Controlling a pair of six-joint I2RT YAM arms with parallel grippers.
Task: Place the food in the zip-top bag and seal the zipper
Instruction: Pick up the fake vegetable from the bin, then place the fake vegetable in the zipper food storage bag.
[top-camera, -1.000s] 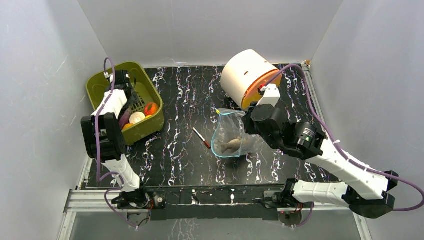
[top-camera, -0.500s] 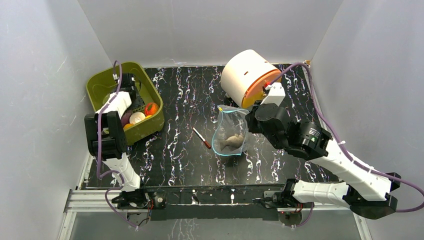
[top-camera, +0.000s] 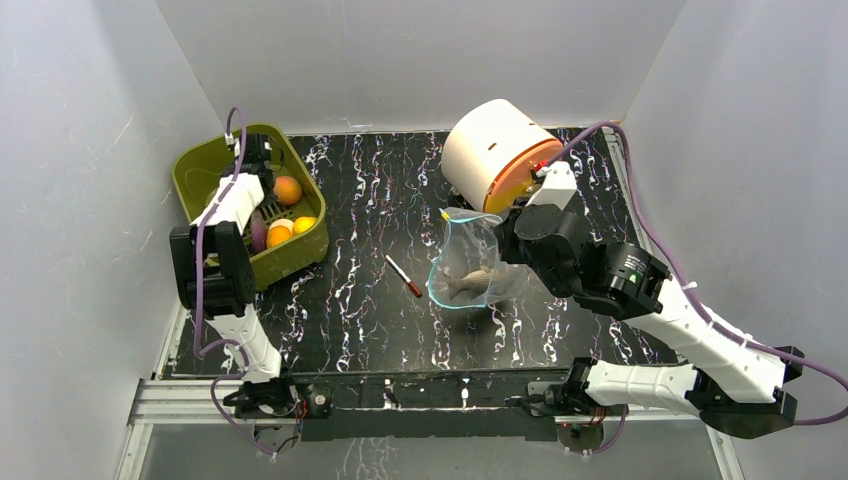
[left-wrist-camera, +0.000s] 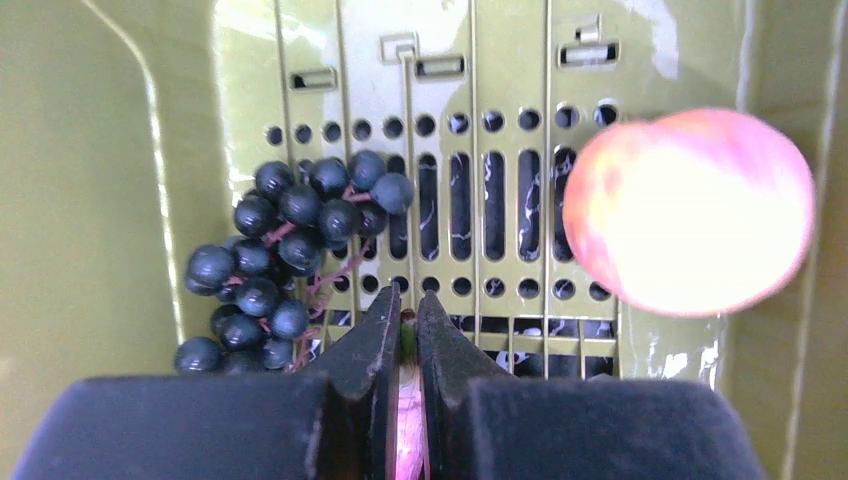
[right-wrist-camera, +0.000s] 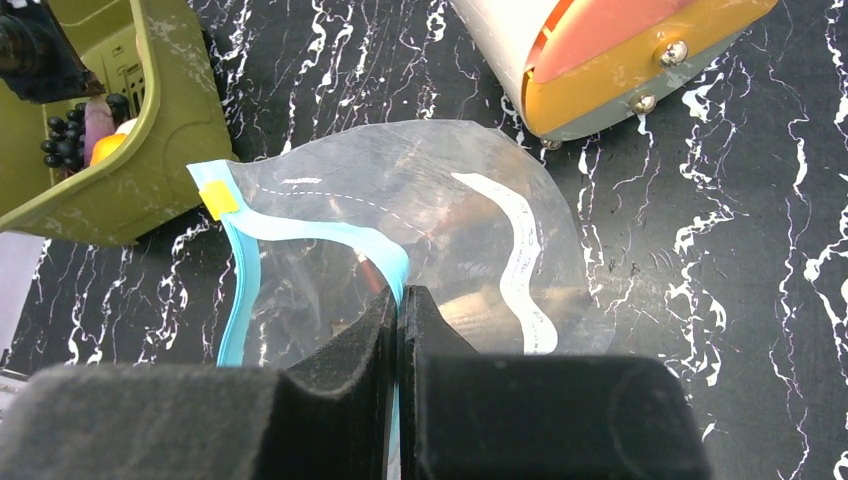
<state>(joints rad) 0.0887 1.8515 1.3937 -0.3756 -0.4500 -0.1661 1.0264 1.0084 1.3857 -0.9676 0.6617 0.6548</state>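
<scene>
One fish lies inside the bag. The right gripper holds the bag by its mouth, jaws pressed together on the zipper. Well left of the bag, the left gripper is down in the basket, pinching a purple piece. Grapes and a peach lie there too. A pen lies on the tabletop just left of the bag.
</scene>
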